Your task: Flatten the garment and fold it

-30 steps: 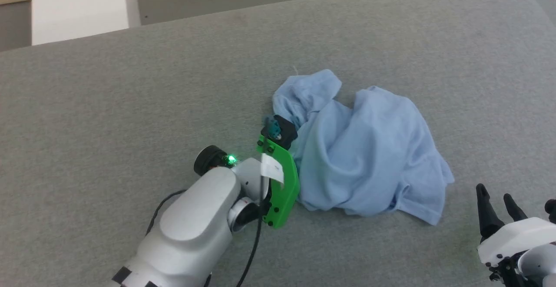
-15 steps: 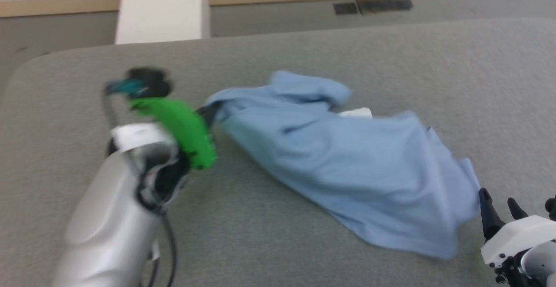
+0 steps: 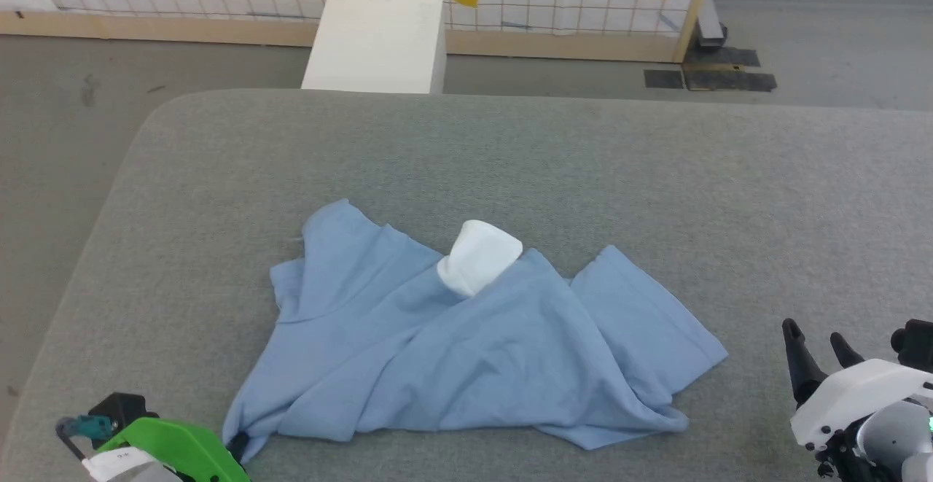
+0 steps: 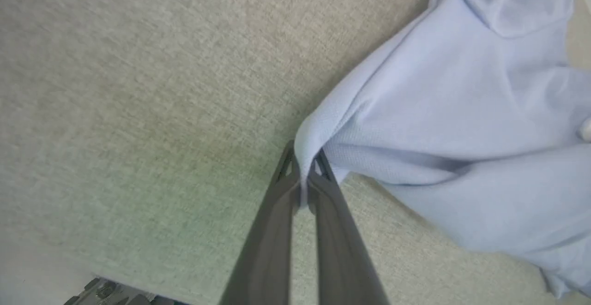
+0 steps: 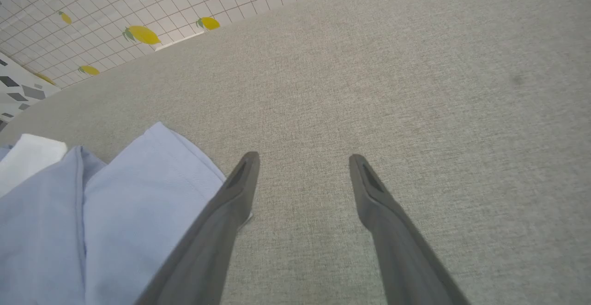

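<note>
- The left gripper (image 4: 302,169) is pressed tight, pinching a corner of the garment (image 3: 474,365) at the table's (image 3: 554,154) near-left edge.
- A second ago the cloth sat in a crumpled heap. Now it's dragged out wide, white patch (image 3: 477,256) showing — flattening is underway, though ridges remain.
- The right gripper (image 5: 302,159) is spread and empty — just beside the right hem.
</note>
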Controlling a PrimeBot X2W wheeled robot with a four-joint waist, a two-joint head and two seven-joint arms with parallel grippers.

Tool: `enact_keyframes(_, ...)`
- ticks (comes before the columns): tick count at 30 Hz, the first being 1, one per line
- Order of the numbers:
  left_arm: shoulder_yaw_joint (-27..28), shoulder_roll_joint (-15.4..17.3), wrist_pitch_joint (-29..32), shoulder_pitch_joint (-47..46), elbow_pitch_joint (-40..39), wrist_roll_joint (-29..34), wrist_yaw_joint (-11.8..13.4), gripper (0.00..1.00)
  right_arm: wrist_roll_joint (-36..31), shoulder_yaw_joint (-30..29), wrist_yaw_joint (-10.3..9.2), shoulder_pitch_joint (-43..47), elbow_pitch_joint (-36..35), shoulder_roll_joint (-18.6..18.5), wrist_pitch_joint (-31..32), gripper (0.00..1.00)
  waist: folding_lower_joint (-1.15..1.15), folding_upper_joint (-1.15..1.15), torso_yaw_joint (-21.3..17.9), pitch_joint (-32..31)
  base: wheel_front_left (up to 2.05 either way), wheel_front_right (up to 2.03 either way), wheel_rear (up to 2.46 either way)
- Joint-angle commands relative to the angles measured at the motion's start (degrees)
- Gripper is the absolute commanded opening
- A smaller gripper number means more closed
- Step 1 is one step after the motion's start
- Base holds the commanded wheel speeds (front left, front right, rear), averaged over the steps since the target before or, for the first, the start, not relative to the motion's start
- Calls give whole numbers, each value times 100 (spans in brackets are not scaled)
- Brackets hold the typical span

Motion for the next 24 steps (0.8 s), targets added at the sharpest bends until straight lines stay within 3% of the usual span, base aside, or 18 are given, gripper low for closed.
enact_keyframes(1, 25, -58, -13, 29, -27, -117, -54, 4, -26, 16, -8, -7, 16, 0, 14, 100, 0, 26, 68, -49, 0, 0, 0)
enact_keyframes(2, 73, -131, -77, 32, -74, -199, -121, 96, -27, 15, -8, 12, 29, 0, 10, 100, 0, 26, 88, -67, 0, 0, 0)
enact_keyframes(3, 140, -186, -177, 5, -130, -257, -180, 100, -29, 8, -8, 32, 42, 0, 6, 100, 0, 26, 106, -93, 0, 0, 0)
enact_keyframes(9, 847, -391, -1091, -336, -779, -523, -513, 100, -45, 16, -8, 118, 62, 0, 30, 100, 0, 26, 135, -226, 0, 0, 0)
enact_keyframes(13, 1030, -165, -2008, -421, -1022, 96, -776, 100, -29, 32, -8, 133, 33, 0, 38, 100, 0, 26, 100, -266, 0, 0, 0)
enact_keyframes(19, 613, 15, -3253, -288, -813, 1446, -933, 100, -1, 84, -8, 165, 13, 0, 47, 100, 0, 26, 72, -236, 0, 0, 0)
enact_keyframes(24, 392, -98, -3597, -276, -504, 1928, -1018, 100, -115, 305, -8, -5, -94, 0, 198, 100, 0, 26, 84, -90, 0, 0, 0)
